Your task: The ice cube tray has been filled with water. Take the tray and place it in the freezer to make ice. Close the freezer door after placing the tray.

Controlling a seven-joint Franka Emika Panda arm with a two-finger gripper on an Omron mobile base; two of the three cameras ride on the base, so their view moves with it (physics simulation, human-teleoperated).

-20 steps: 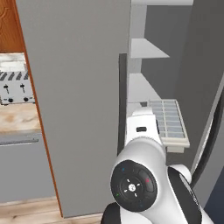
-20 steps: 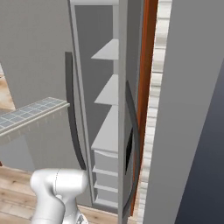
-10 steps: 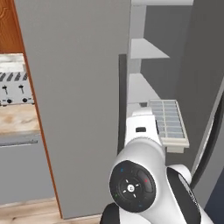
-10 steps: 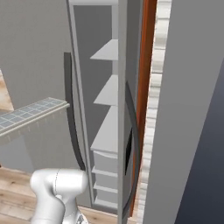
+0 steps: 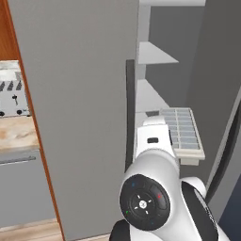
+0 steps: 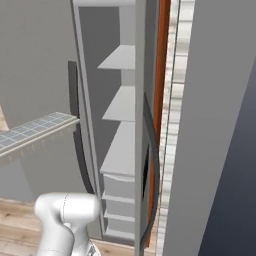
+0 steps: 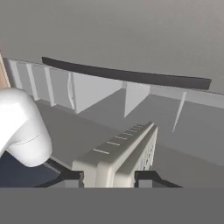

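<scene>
Dark two-finger gripper (image 7: 109, 177) clamped narrow on end of small pale grey-white plastic ice cube tray (image 7: 120, 157), held level, likely so water stays in. Tray reaches toward 12 o'clock in front of tall matte grey freezer (image 5: 162, 89). Panelled grey freezer door (image 6: 220, 130) stands open.

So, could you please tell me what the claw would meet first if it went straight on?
Probably a freezer shelf or the compartment's back wall. The claw, shut on the ice cube tray, points into the open compartment; the tray's far end would touch first, though depth is unclear.
</scene>
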